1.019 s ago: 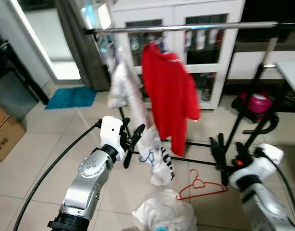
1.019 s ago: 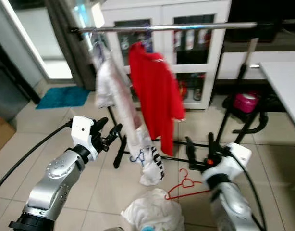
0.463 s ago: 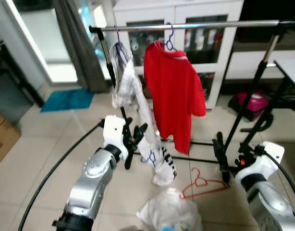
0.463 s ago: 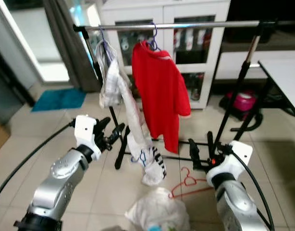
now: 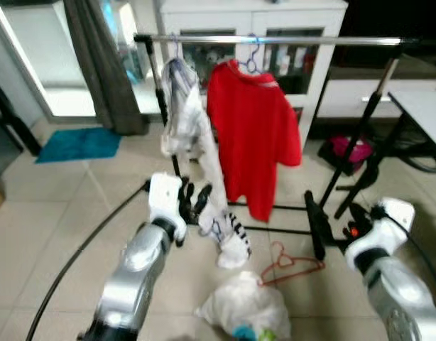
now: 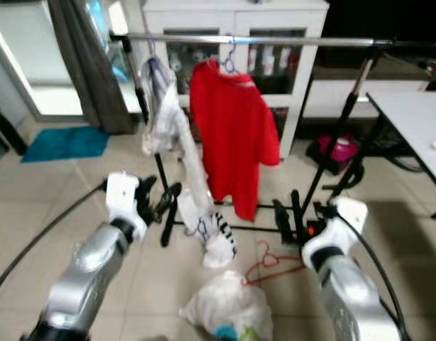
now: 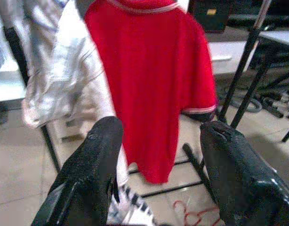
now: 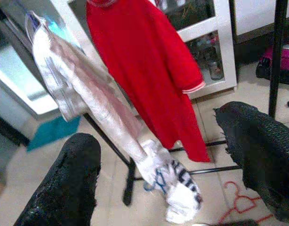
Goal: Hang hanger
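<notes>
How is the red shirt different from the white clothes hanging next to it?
The red shirt is one plain colour; the white garment is pale. The red shirt hangs spread out flat, while the white garment hangs bunched and twisted. Both end at about the same height, above the floor. Both hang from the same metal rail.

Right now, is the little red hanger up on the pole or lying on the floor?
On the floor. The red hanger lies flat on the tiles below the rail, beside the white bundle.
</notes>
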You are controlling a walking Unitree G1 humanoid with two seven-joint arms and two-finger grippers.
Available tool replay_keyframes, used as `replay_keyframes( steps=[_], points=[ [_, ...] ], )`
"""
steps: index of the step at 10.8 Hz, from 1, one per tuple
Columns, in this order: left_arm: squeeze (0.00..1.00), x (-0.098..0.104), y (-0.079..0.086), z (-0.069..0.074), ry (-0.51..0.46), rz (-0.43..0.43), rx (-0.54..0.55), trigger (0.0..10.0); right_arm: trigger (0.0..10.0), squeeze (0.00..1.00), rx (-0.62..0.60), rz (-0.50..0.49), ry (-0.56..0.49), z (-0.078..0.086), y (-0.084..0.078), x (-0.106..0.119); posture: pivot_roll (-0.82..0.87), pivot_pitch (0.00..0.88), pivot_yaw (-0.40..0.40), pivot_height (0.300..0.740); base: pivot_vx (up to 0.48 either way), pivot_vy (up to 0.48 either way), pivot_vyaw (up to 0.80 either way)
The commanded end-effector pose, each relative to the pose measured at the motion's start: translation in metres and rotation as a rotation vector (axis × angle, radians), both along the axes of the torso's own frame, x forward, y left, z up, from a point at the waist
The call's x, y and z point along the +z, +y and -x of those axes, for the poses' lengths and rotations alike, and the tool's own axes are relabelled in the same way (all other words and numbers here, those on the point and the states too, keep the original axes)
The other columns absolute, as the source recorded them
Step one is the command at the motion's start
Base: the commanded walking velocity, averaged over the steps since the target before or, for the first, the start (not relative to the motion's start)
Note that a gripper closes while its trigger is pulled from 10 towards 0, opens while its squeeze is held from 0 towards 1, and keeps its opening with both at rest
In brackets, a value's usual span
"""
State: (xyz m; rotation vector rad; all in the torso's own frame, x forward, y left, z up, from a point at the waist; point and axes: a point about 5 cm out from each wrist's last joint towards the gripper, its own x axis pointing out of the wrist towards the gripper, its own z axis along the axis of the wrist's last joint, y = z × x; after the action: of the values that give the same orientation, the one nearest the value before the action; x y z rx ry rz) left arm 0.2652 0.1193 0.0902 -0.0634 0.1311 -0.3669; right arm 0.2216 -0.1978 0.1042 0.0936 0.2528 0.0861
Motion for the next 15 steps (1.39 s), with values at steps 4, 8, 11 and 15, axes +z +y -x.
replay_keyframes(
  steps=[4,8,11,15],
  points=[
    [0.0,0.011,0.016,-0.002,-0.014,-0.043,0.08,10.0,10.0,0.0,0.015,-0.038,0.062,-0.004,0.005,-0.006,-0.07,0.0,0.01,0.74,0.0,0.0,0.0],
    [0.0,0.017,0.019,0.0,-0.045,-0.032,0.075,10.0,10.0,0.0,0.071,-0.072,0.054,-0.003,0.011,-0.003,-0.06,0.001,0.017,0.74,0.0,0.0,0.31],
    [0.0,0.022,0.02,-0.004,-0.05,-0.036,0.064,10.0,10.0,0.0,0.191,-0.085,0.057,-0.001,0.02,-0.001,-0.06,0.0,0.026,0.74,0.171,0.0,0.8],
    [0.0,0.023,0.023,-0.006,-0.052,-0.06,0.05,10.0,10.0,0.0,0.256,-0.089,0.044,0.0,0.028,0.001,-0.04,0.0,0.031,0.74,0.269,0.0,0.6]
  ],
)
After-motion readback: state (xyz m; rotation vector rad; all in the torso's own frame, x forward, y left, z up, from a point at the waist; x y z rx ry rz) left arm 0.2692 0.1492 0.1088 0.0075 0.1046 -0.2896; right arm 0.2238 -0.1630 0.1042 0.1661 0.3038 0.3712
